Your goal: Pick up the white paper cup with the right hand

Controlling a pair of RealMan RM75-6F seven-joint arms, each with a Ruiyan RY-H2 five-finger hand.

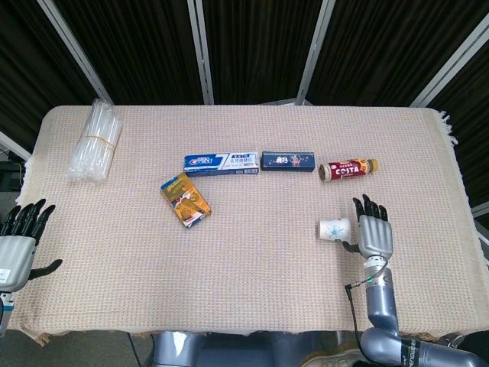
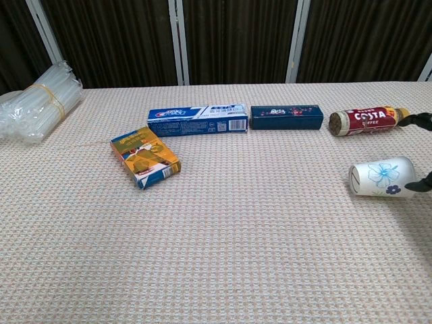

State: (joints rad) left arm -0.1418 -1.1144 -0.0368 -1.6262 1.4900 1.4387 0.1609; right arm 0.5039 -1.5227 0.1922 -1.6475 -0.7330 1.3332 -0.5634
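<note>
The white paper cup (image 1: 335,228) with a blue flower print lies on its side on the cloth, its base pointing left; it also shows in the chest view (image 2: 381,177). My right hand (image 1: 374,233) is just right of it, fingers stretched out and apart, holding nothing. Its thumb tip reaches close to the cup's right end; I cannot tell whether it touches. Only dark fingertips (image 2: 423,181) of this hand show at the chest view's right edge. My left hand (image 1: 19,238) hovers open at the table's near left corner.
A Costa coffee can (image 1: 348,169) lies behind the cup. Further left along the same row lie a dark blue box (image 1: 289,160) and a toothpaste box (image 1: 221,164). An orange packet (image 1: 186,199) is at centre left, a bundle of clear plastic (image 1: 95,141) at far left.
</note>
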